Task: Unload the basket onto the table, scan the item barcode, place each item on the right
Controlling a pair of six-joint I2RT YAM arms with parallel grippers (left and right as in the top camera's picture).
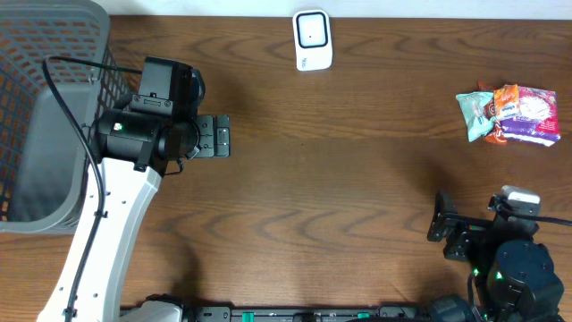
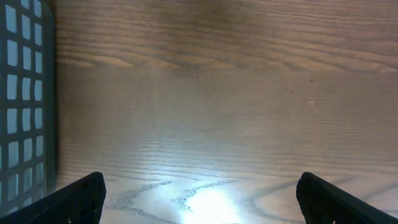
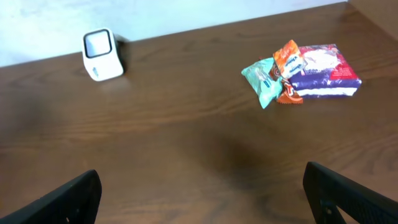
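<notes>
A small pile of snack packets [image 1: 509,114] lies at the table's far right: a teal packet, an orange one and a purple-and-white pack [image 3: 323,71]. The white barcode scanner [image 1: 313,40] stands at the back middle, also in the right wrist view as the scanner [image 3: 101,55] at upper left. My left gripper [image 1: 217,136] hovers open over bare wood left of centre, beside the basket; its fingers [image 2: 81,198] frame nothing. My right gripper [image 1: 442,217] is open near the front right, well short of the packets, with nothing between its fingers [image 3: 348,196].
A large grey mesh basket [image 1: 45,107] fills the left back corner, its wall showing at the left edge of the left wrist view as the basket [image 2: 25,99]. The wooden table [image 1: 340,179] spans the scene.
</notes>
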